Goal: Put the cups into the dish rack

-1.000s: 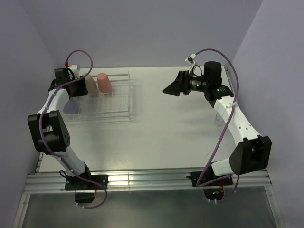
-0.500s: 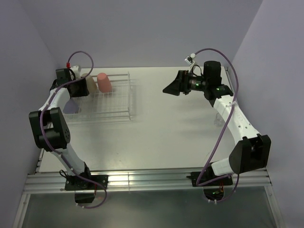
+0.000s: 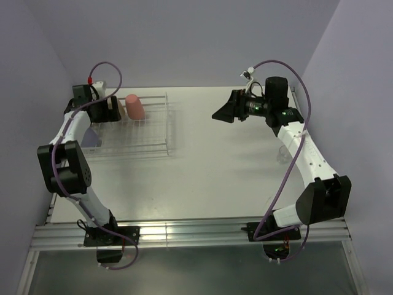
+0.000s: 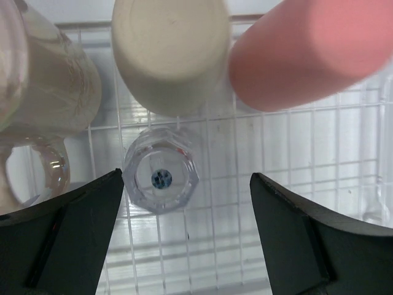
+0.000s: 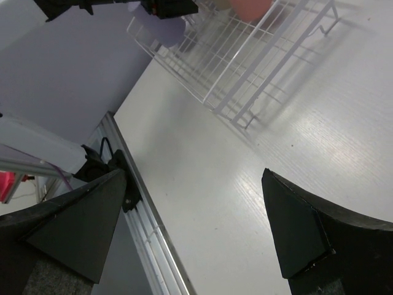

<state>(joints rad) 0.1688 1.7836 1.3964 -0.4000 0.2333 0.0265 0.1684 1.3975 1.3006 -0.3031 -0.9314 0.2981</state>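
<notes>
Overhead first. L arm reaches to far-left corner of table [image 3: 215,178]; left gripper [image 3: 109,110] sits over the far-left end of the dish rack [image 3: 153,150]. Coral cup [image 3: 135,106] in rack just beside it, on the right. Lavender cup [image 3: 91,137] partly shows under the arm at the rack's left edge; can't tell if in or out. Right gripper [image 3: 223,114] is held above the table, well apart from the rack, pointing left toward it.

Left wrist view: left gripper [image 4: 186,177] looks down at a slant, fingers [image 4: 80,246] spread wide. Clear glass [image 4: 161,178] stands on the rack bars between them, touching neither finger; free. Beyond it the tan cup [image 4: 169,55] and coral cup [image 4: 307,55] are side by side, touching or nearly. Pale handled mug [image 4: 43,80] at left, handle loop toward camera, edge-blurred.

Right wrist view: right gripper [image 5: 193,178] spread wide, nothing between the fingers, bare table [image 5: 202,203] below. Dish rack [image 5: 245,67] up top, coral cup [image 5: 249,7] inside, lavender cup [image 5: 156,24] at its end under the left arm [image 5: 110,6].
</notes>
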